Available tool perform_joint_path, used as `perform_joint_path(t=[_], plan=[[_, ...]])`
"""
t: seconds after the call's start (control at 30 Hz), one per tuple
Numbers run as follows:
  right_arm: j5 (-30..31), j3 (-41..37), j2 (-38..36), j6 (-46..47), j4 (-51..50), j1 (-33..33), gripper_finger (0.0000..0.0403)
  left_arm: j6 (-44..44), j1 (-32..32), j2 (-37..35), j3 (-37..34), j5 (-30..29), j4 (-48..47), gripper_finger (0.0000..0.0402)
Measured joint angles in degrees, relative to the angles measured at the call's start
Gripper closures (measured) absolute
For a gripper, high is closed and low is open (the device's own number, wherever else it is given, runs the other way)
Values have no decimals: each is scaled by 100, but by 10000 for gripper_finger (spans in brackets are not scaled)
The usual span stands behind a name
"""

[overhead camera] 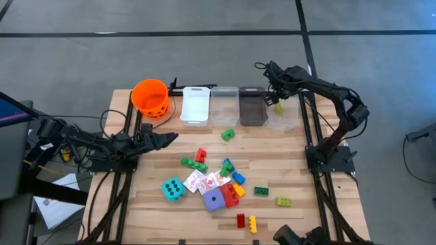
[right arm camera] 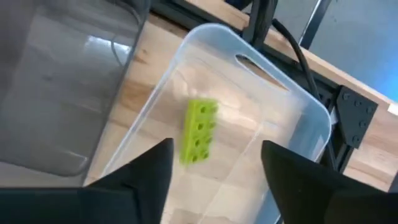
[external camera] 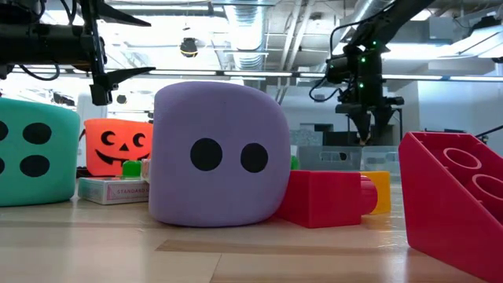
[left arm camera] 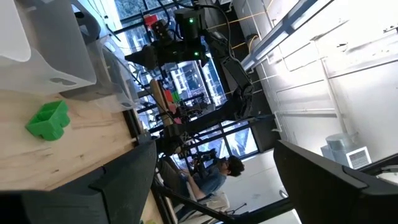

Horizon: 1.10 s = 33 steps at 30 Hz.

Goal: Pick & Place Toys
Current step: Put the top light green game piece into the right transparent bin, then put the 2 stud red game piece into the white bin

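Observation:
My right gripper (overhead camera: 278, 101) hangs open over the rightmost clear bin (right arm camera: 292, 118) at the table's far edge, fingers pointing down. A yellow-green brick (right arm camera: 199, 132) shows between and below its fingers, inside the bin's outline and clear of both; whether it lies on the bin's floor I cannot tell. The other toys lie mid-table: a teal die (overhead camera: 173, 188), a purple die (overhead camera: 214, 200), red-and-white cards (overhead camera: 204, 181), several coloured bricks, and a lone green brick (overhead camera: 227, 135) nearer the bins. My left gripper (overhead camera: 163, 139) waits open above the table's left side.
Along the far edge stand an orange bucket (overhead camera: 150, 96), a white bin (overhead camera: 195, 104), a clear bin (overhead camera: 225, 103) and a dark bin (overhead camera: 253, 105). Bare wood lies between the bins and the toy pile. A person sits in the room beyond the table (left arm camera: 214, 177).

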Motion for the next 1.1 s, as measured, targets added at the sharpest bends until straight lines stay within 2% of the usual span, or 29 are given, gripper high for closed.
perform_joint_path(t=[0.1,0.23,0.33,0.47,0.63,0.77,0.97,1.1], plan=[[-210,-2,-15,-62,-31,12,132,0,0,2,0,0,0,82],[-1059,-7,-360,-65,123,174,113,0,0,1,0,2,0,82],[-1448,-9,-880,121,418,584,111,0,0,0,0,2,0,82],[-1475,-4,-1819,534,1070,1421,112,0,0,0,0,4,0,82],[-768,2,-2862,1540,1852,2774,112,0,0,0,0,50,0,82],[-5,2,-3339,2187,2095,3989,112,297,0,0,0,267,0,82],[386,2,-3280,2186,2656,5912,112,1367,-2,2,47,311,-19,82],[864,0,-2958,2732,2928,6760,112,2263,-2,38,378,464,-33,82]])
